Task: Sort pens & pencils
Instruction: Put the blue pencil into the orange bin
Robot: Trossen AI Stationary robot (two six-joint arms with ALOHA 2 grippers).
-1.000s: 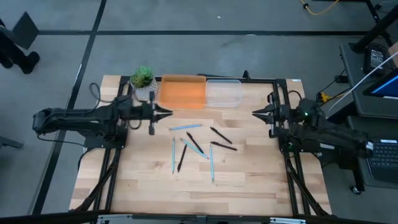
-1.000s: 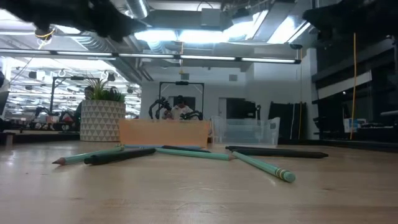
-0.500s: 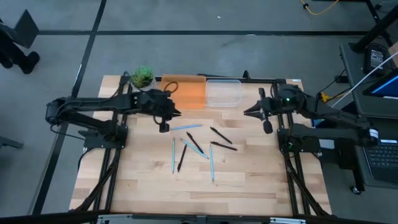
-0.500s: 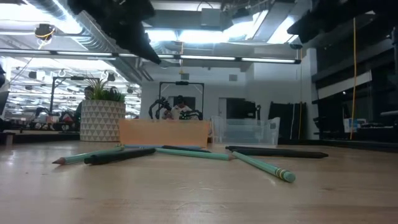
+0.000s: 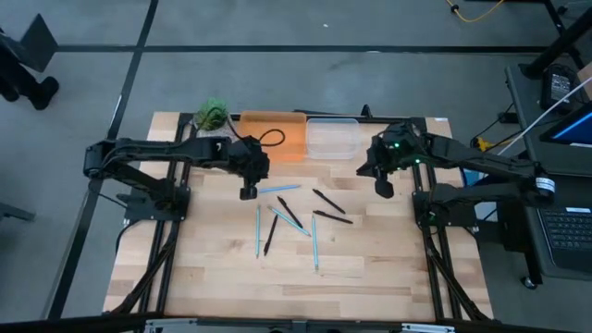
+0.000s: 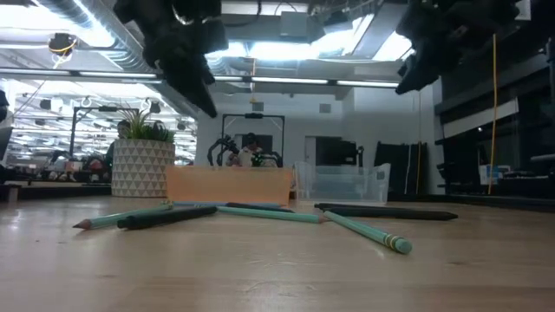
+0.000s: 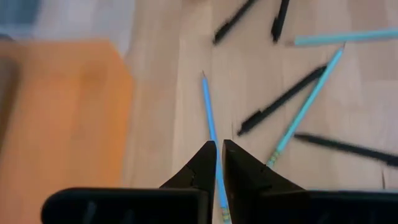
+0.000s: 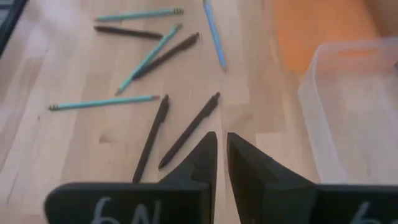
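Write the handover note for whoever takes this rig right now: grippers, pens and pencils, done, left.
Left gripper: nearly shut, empty, above the blue pencil nearest the orange tray.
Right gripper: nearly shut, empty, in the air beside the clear bin.
Pens and pencils: all lying loose in the middle of the table, four blue pencils and four black pens.
Done: nothing sorted; tray and bin look empty.
Left: all eight pieces.
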